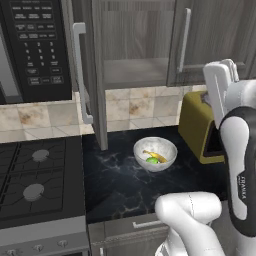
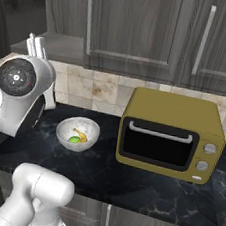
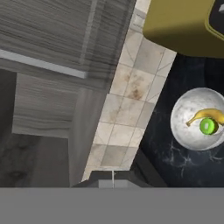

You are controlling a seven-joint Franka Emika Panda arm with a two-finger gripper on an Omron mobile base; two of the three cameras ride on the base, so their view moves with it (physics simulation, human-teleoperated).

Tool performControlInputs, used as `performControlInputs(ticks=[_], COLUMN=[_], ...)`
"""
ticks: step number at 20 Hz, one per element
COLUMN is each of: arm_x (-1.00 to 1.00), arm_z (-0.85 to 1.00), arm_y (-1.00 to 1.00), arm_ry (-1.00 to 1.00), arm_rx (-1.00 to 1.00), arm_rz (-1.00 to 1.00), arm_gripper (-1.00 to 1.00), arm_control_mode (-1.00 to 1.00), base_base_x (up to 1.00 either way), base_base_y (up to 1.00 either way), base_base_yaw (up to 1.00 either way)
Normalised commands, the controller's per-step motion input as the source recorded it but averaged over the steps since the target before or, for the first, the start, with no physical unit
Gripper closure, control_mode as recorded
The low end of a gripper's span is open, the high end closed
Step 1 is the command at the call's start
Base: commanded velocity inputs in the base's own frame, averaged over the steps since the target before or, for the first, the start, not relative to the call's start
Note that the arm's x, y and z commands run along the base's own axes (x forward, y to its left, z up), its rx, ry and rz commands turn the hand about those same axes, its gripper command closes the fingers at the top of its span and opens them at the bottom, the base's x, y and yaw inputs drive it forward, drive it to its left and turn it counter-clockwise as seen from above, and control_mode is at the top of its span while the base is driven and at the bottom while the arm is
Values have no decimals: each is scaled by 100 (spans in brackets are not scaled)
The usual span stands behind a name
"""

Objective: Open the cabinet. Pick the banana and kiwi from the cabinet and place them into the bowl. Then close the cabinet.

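**Q:** So where do the fruits lie, and what carries them?

**A:** Both lie in the bowl (image 1: 155,153). The banana (image 1: 155,156) curves across its middle, and the kiwi (image 1: 151,160) touches it on the side toward the counter's front edge. The bowl stands on the dark marbled counter (image 1: 120,185), about midway between the tiled back wall and the front edge. It sits between the stove (image 1: 35,180) at the counter's left end and the yellow toaster oven (image 2: 170,135), apart from both.

**Q:** What state is the cabinet in?

**A:** The cabinet (image 1: 135,45) is open. Its left door (image 1: 95,75) stands swung out, edge-on over the counter's left end, with the bar handle (image 1: 79,70) facing outward. The grey shelf (image 1: 135,72) inside shows no fruit. The black microwave (image 1: 35,45) hangs beside it.

**Q:** And the gripper?

**A:** The gripper (image 1: 231,67) is raised at cabinet height, to the right of the open bay. Its jaws are pressed together and hold nothing.

**Q:** How far along is the task?

**A:** Judged from this layout, opening and both placements are done. Closing the door remains.
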Motion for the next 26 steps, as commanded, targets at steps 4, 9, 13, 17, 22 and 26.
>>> performControlInputs(ticks=[4,9,13,17,22,26], arm_x=[-59,-62,-58,-54,-53,-54], arm_z=[9,2,1,4,8,9], arm_y=[0,5,8,10,10,13], arm_ry=[4,3,1,0,0,1], arm_rx=[-2,-3,-3,-2,-2,-2], arm_rz=[0,0,0,0,0,0], arm_gripper=[100,100,100,100,100,100], arm_control_mode=[-100,-100,-100,-100,-100,-100], base_base_x=[0,0,0,0,0,0], base_base_y=[0,0,0,0,0,0], base_base_yaw=[0,0,0,0,0,0])
